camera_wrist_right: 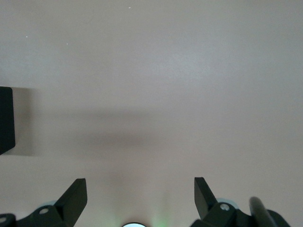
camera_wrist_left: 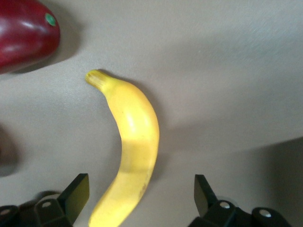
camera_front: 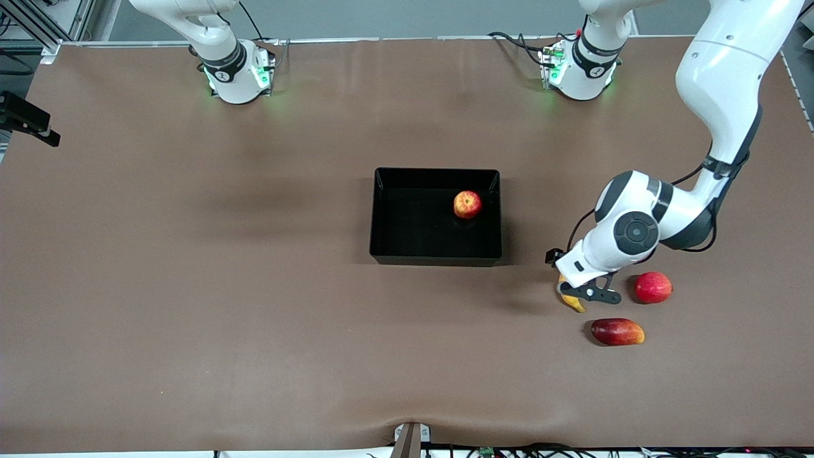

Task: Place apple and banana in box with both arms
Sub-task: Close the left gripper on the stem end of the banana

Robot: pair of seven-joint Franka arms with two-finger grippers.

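Left wrist view: banana (camera_wrist_left: 135, 151) lies between open left gripper (camera_wrist_left: 142, 196) fingers

The left hand (camera_wrist_left: 141, 194) hangs over the banana (camera_wrist_left: 130, 153) with its fingers (camera_wrist_left: 75, 194) spread wide, one on each side of the fruit and clear of it. The banana lies curved on the tan worktop (camera_wrist_left: 227, 71), stem end away from the hand. A dark-red fruit (camera_wrist_left: 23, 33) sits near that stem.
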